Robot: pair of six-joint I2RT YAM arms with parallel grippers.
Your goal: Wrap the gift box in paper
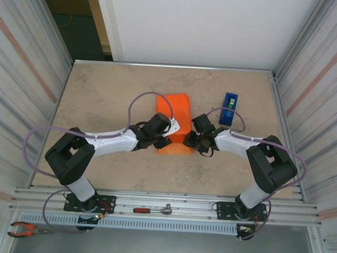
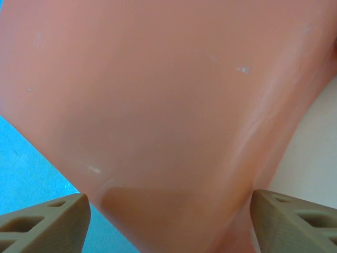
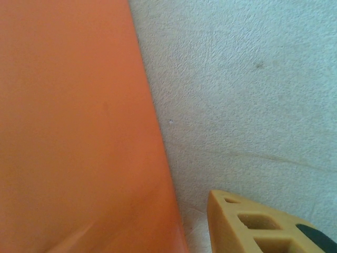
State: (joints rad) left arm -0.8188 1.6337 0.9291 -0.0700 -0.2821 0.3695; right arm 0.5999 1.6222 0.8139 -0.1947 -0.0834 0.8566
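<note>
Tan table [image 1: 101, 93] below. Orange paper [image 2: 168, 105] over gift box [image 1: 178, 115] between wide fingers [image 2: 47, 221] of left gripper [image 2: 166, 224]; right gripper [image 1: 196, 141] beside; cannot tell if holding. Press fold flat, slowly.

Overhead; wrist cameras close on paper [image 1: 178, 113]

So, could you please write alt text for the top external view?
An orange-wrapped gift box lies centre-frame, the left arm over its left corner, the right arm at its right side; a blue tape dispenser sits behind.
</note>
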